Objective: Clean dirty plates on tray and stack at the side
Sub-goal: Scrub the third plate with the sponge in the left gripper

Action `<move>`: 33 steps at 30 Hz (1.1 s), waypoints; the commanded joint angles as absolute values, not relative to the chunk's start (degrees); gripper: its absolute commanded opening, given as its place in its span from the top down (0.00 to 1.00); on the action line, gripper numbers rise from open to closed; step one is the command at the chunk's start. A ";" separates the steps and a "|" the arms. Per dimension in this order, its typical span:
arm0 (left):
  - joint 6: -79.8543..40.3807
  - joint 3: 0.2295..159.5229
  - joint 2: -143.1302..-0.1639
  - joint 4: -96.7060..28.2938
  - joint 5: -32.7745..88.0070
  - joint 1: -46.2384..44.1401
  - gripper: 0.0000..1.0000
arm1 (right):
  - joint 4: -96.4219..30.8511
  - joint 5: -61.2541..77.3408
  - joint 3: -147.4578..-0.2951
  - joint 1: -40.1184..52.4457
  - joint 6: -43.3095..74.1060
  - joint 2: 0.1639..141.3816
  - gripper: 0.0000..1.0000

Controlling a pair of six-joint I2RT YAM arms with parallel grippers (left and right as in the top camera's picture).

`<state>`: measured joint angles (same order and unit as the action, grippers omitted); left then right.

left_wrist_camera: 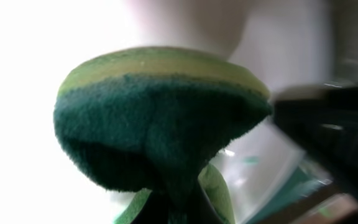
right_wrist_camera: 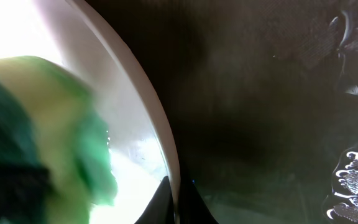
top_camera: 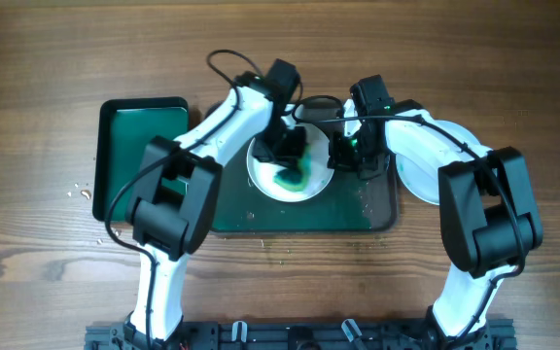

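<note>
Nearest the robot, the dark green rectangular tray (top_camera: 358,209) lies with its long axis running left to right across the wooden bench (top_camera: 474,58). On it sits the round white plate (top_camera: 263,173). The right jaws are clenched on the plate's right rim, one tip on either side. The left jaws grasp the two-layer green sponge (left_wrist_camera: 160,118), squeezed into a dome over the plate's centre, its dark scouring face towards the wrist camera; their tips are hidden. Just right of the tray, the white stacked plates (top_camera: 411,180) are half covered by the right arm.
</note>
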<state>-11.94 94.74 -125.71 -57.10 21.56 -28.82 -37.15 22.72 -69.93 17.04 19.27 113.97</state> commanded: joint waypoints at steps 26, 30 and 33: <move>-9.87 94.61 -126.89 -62.72 30.09 -30.65 0.96 | -38.41 21.10 -67.09 17.45 18.06 116.79 0.96; -6.59 94.61 -126.89 -60.80 36.14 -30.65 0.96 | -38.44 21.10 -67.09 17.45 18.06 116.79 0.96; -8.54 94.61 -126.89 -55.94 30.24 -30.63 0.96 | -38.61 21.12 -67.09 17.45 18.02 116.79 0.96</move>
